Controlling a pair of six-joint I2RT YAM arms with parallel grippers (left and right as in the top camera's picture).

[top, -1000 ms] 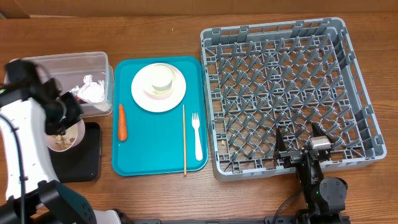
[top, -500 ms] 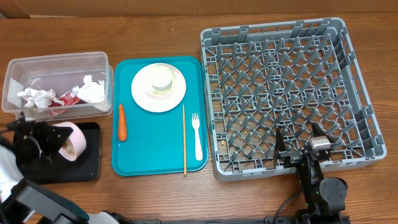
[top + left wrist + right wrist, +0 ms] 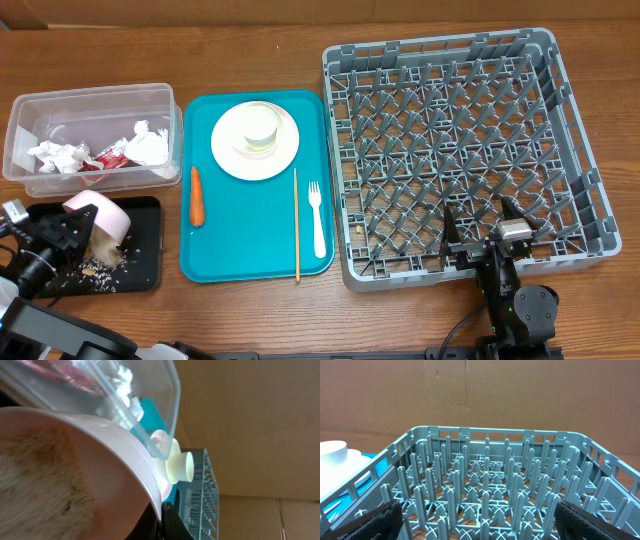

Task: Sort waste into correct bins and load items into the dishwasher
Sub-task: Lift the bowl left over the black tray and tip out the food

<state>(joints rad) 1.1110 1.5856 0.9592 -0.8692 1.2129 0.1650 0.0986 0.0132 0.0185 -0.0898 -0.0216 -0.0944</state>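
We find bare table (image 3: pixel 250 45) along the far edge, behind the tub (image 3: pixel 95 92), teal tray (image 3: pixel 245 232) and rack (image 3: pixel 450 50), and another strip in front of the teal tray. Between teal tray and rack only a narrow gap shows. On the left, tub and black tray (image 3: pixel 148 255) lie close together, and the tilted bowl (image 3: pixel 102 212) clamped in the left gripper (image 3: pixel 70 228) fills the space over the black tray's far side. On the teal tray the plate (image 3: pixel 228 150) and cup (image 3: pixel 262 125) take the far half; an open patch lies between carrot (image 3: pixel 196 195) and stick (image 3: pixel 296 225). Upright pegs (image 3: pixel 485 475) cover the rack's floor; the right gripper (image 3: pixel 480 230), fingers spread, sits at its near wall.
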